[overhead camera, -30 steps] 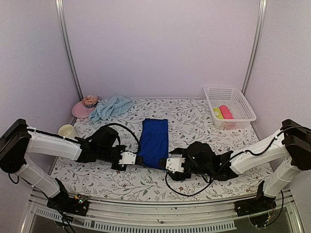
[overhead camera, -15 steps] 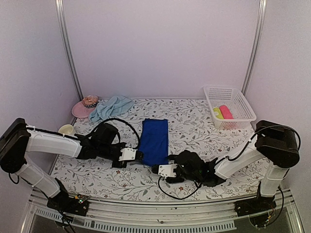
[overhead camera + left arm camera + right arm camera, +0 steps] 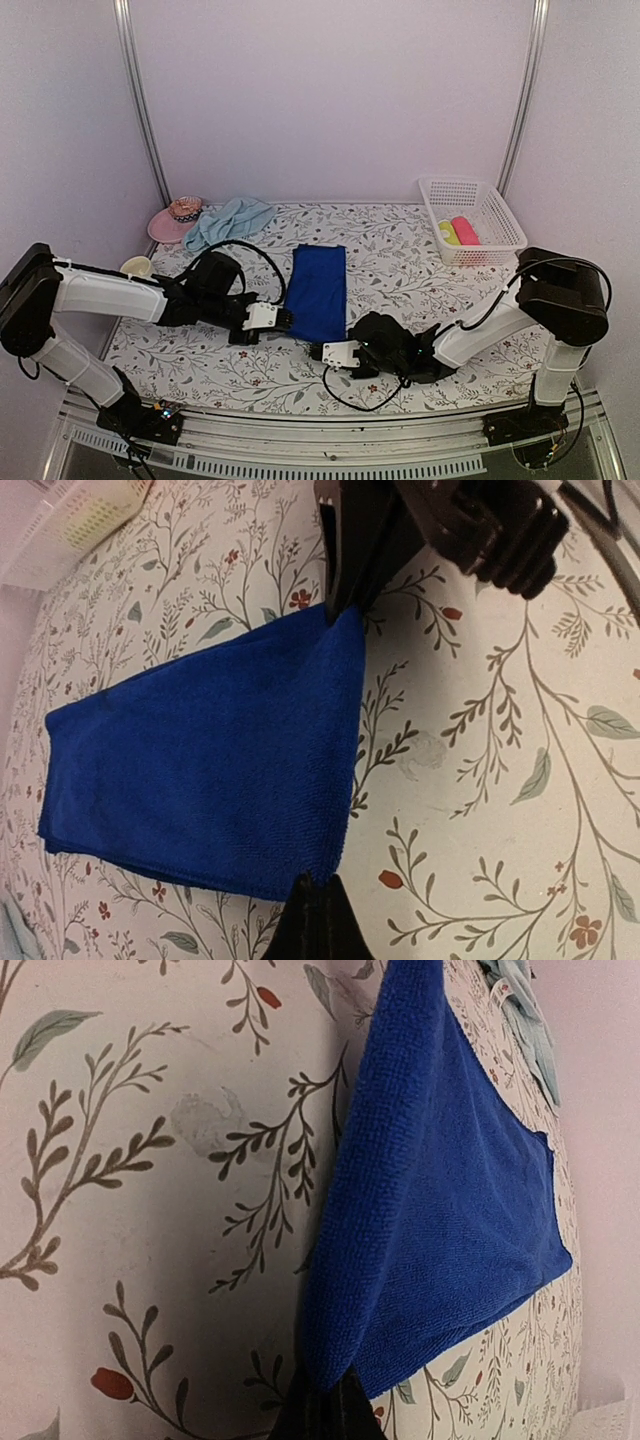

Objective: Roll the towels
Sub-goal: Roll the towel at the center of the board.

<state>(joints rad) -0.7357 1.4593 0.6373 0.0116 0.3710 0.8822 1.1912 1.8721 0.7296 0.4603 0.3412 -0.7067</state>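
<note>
Both grippers now pinch the near edge of the royal blue towel (image 3: 318,285), which lies flat in the middle of the flowered tablecloth (image 3: 400,265), its long side running away from the arms. The left gripper (image 3: 313,890) is clenched on the near left corner, just as it was a second ago, and has hardly shifted. The right gripper (image 3: 325,1395) is where the change is. A second ago its jaws stood wide apart just beside the near right corner. Since then it has come down from above and snapped shut on that corner, so the cloth gathers into a small peak at its fingertips. The right arm's elbow has swung inward from the table's right edge as well. The towel itself has not noticeably moved. At the back left the pale aqua towel (image 3: 228,220) lies crumpled just beside the pink plate (image 3: 178,218), and the white basket (image 3: 455,190) sits at the back right.
</note>
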